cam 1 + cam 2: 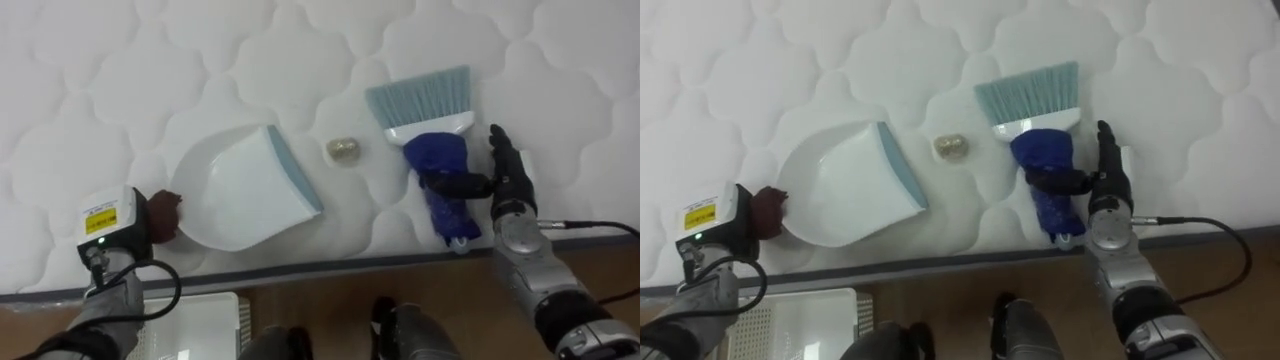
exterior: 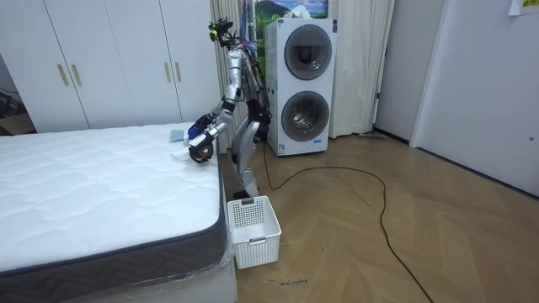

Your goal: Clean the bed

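Bed: the bare white quilted mattress (image 1: 120,60) takes up most of the eye views; the robot stands at its long side, near the far corner, leaning over the edge in the room view
Debris: one small crumpled ball (image 1: 344,150) lies on the mattress, between the dustpan and the brush, touching neither
Dustpan: the white dustpan (image 1: 235,190) lies flat near the bed's edge, its grey-blue lip turned toward the ball
Brush: the brush (image 1: 435,150) lies flat just beside the ball, pale bristles pointing away from the robot, blue handle toward the edge
Right hand: the right hand (image 1: 510,180) rests along the handle's right side, fingers straight, thumb reaching across onto the handle; it has no grip on it yet
Left hand: the left hand (image 1: 163,215) is closed on the dustpan's rear edge; it holds it
Basket: a white basket (image 2: 257,240) stands on the floor against the bed, by the robot's feet
Progress: early, by my reading; the tools are laid out and the ball is unswept
Left to do: grasp the brush, sweep the ball into the dustpan, then probably tip it into the basket
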Robot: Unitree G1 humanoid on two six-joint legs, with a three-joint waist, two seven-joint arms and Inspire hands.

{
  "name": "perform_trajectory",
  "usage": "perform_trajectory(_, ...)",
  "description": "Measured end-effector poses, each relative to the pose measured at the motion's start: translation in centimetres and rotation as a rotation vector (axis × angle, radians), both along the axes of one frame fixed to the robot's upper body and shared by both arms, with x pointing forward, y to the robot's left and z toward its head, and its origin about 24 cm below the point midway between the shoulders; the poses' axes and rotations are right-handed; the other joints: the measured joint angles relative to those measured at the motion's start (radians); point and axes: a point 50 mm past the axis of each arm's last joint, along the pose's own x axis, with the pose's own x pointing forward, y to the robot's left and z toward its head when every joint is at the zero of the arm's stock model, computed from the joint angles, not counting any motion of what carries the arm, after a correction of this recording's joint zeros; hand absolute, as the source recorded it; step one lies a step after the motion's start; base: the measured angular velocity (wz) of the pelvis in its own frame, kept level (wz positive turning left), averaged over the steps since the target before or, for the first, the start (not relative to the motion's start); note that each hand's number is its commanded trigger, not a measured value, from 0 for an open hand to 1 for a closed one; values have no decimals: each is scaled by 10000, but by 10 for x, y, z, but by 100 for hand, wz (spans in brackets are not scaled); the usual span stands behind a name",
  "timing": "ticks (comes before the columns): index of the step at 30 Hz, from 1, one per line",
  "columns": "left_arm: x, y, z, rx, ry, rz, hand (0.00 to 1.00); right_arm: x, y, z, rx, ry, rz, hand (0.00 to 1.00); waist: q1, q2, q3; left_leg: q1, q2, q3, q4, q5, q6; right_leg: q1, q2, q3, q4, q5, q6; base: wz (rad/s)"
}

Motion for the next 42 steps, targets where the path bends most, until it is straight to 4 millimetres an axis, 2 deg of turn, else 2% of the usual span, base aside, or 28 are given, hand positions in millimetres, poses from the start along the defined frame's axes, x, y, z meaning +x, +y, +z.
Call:
perform_trajectory(13, 0, -2, -1, -15, -76, 0, 100, 4, 5, 4, 289, -150, -132, 0, 13, -4, -1, 134, -51, 51, -197, 29, -45, 4, -9, 124, -15, 24, -43, -1)
perform_trajectory(21, -2, -3, -2, 71, -194, 46, 100, 8, 16, 9, 424, -362, -81, 0, 33, -3, -16, 163, -24, 82, -347, 123, -135, -50, 134, 229, -151, 116, -109, -7)
perform_trajectory(27, -2, -2, -1, 122, -221, 81, 100, 9, 18, 12, 409, -440, -8, 0, 29, -2, -24, 165, -24, 82, -360, 127, -141, -57, 136, 221, -162, 135, -133, 0)
perform_trajectory(29, -2, -2, -1, 129, -215, 86, 100, 10, 20, 12, 331, -450, 117, 0, 25, -1, -49, 170, -28, 82, -373, 133, -147, -57, 136, 228, -161, 142, -137, 0)
perform_trajectory(32, -5, -2, -3, 136, -129, 114, 100, 9, 23, 11, 245, -335, 242, 0, 25, -8, -128, 196, -37, 84, -407, 187, -155, -46, 138, 236, -168, 150, -147, 0)
perform_trajectory(42, -9, -10, -10, 31, 99, 77, 100, 8, 35, 7, 155, -189, 839, 0, 21, -18, -143, 618, -46, 77, -912, 344, -255, 304, 152, 246, -489, 279, -232, 0)
